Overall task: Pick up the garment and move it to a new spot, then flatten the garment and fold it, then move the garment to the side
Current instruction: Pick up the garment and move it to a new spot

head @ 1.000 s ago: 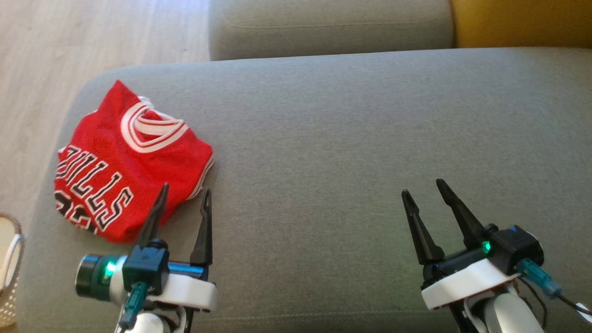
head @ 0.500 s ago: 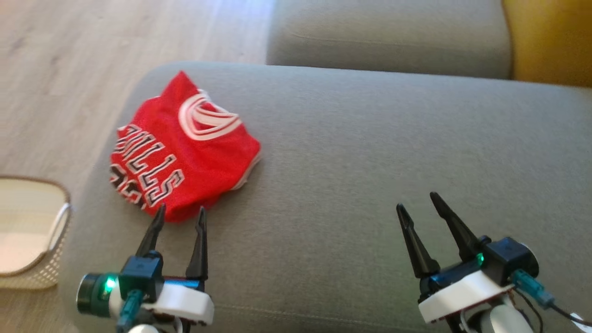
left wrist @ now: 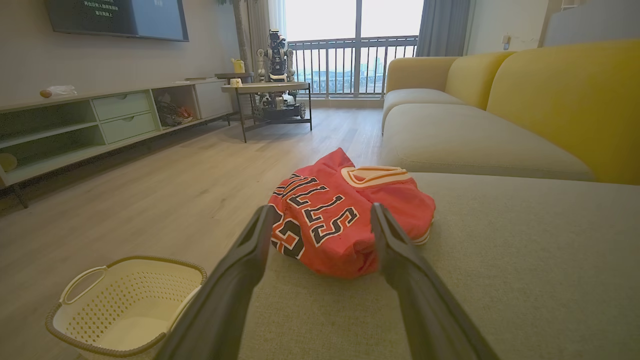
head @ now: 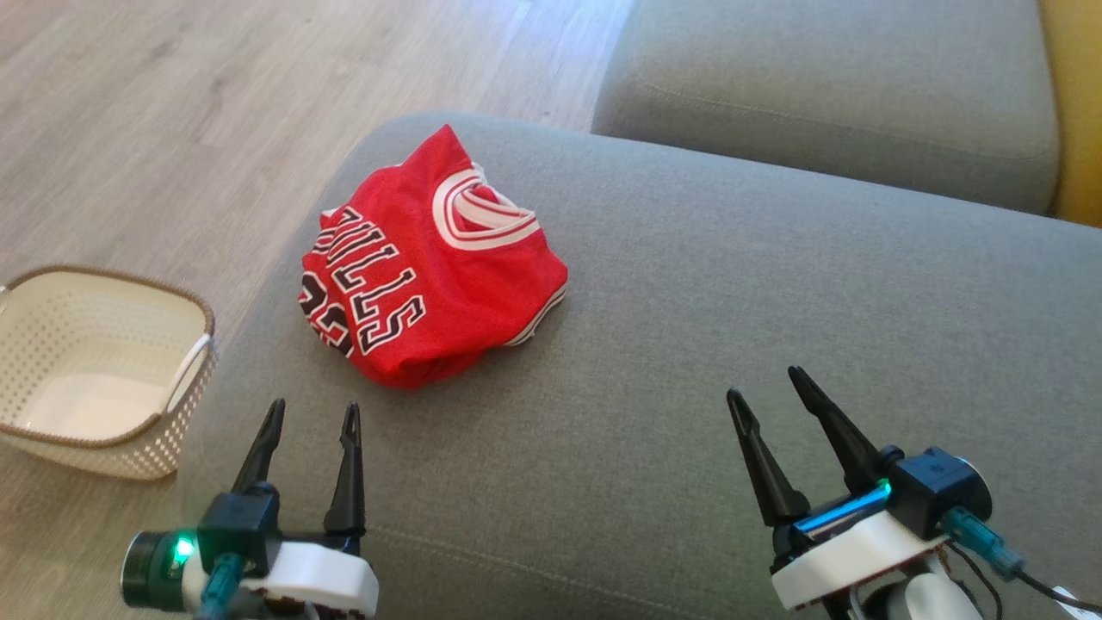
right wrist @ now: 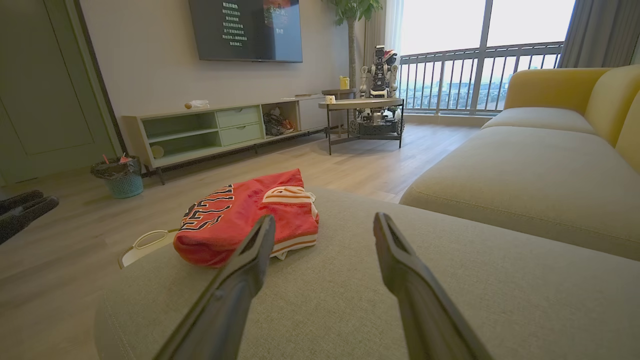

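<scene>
The garment (head: 430,267) is a red jersey with white trim and black lettering, folded into a loose bundle near the left end of the grey sofa seat (head: 732,284). My left gripper (head: 313,405) hovers open just short of the jersey's near edge, touching nothing. In the left wrist view the garment (left wrist: 340,215) lies straight ahead between the spread fingers of the left gripper (left wrist: 320,210). My right gripper (head: 764,383) stands open over bare cushion, well to the garment's right. From the right wrist view the garment (right wrist: 235,220) sits ahead and left of the right gripper (right wrist: 324,217).
A cream perforated basket (head: 112,280) stands on the wooden floor (head: 172,129) beside the sofa's left end, also seen as the basket (left wrist: 125,260). A second grey seat cushion (head: 818,86) lies beyond. A yellow backrest (left wrist: 565,100) runs along the right.
The head camera has swung left, bringing the basket into view. My left gripper's tips overlapped the garment's near edge before; now they stand short of it. Both grippers stay open.
</scene>
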You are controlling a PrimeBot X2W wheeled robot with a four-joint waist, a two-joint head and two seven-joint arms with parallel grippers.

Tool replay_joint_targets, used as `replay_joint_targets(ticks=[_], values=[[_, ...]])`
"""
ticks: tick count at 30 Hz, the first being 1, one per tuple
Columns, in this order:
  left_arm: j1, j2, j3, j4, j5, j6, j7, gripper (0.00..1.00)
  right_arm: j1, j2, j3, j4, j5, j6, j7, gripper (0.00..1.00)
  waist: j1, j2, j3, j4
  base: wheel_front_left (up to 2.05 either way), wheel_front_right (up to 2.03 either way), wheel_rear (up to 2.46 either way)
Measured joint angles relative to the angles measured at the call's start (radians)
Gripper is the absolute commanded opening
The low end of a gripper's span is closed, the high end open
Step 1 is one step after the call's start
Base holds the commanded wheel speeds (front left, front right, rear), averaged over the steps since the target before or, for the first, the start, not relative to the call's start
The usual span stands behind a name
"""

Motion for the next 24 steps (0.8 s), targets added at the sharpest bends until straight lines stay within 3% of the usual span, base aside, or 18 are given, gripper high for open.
replay_joint_targets(ticks=[5,11,14,15,18,21,24], values=[[0.000,-0.008,0.013,0.001,0.002,-0.001,0.000,1.00,0.000,0.000,0.009,-0.006,0.007,0.000,0.000,1.00,0.0000,0.0000,0.023,0.011,0.00,0.00,0.00],[-0.055,-0.016,0.035,0.018,0.001,-0.050,0.000,1.00,-0.005,0.000,0.008,-0.010,-0.012,0.000,0.000,1.00,0.0000,0.0000,0.083,0.002,0.00,0.00,0.00],[-0.175,-0.013,0.052,0.060,-0.024,-0.099,0.000,1.00,-0.020,0.000,0.006,-0.011,-0.033,0.000,0.000,1.00,0.0001,0.0000,0.126,-0.004,0.00,0.00,0.00],[-0.274,-0.003,0.062,0.120,-0.044,-0.138,0.000,1.00,-0.043,0.000,0.005,-0.010,-0.047,0.000,0.000,1.00,0.0002,0.0000,0.154,-0.010,0.00,0.00,0.00],[-0.421,0.024,0.058,0.234,-0.067,-0.183,0.045,1.00,-0.080,-0.001,0.003,-0.010,-0.065,0.000,0.000,1.00,0.0002,0.0000,0.197,-0.020,0.00,0.00,0.00],[-0.511,0.045,0.051,0.293,-0.081,-0.199,0.108,1.00,-0.097,-0.002,0.005,-0.010,-0.077,0.000,0.000,1.00,0.0003,0.0000,0.224,-0.029,0.00,0.00,0.00],[-0.701,0.078,0.052,0.396,-0.105,-0.211,0.201,1.00,-0.121,-0.004,0.003,-0.010,-0.098,0.000,0.000,1.00,0.0003,0.0000,0.276,-0.052,0.00,0.00,0.00]])
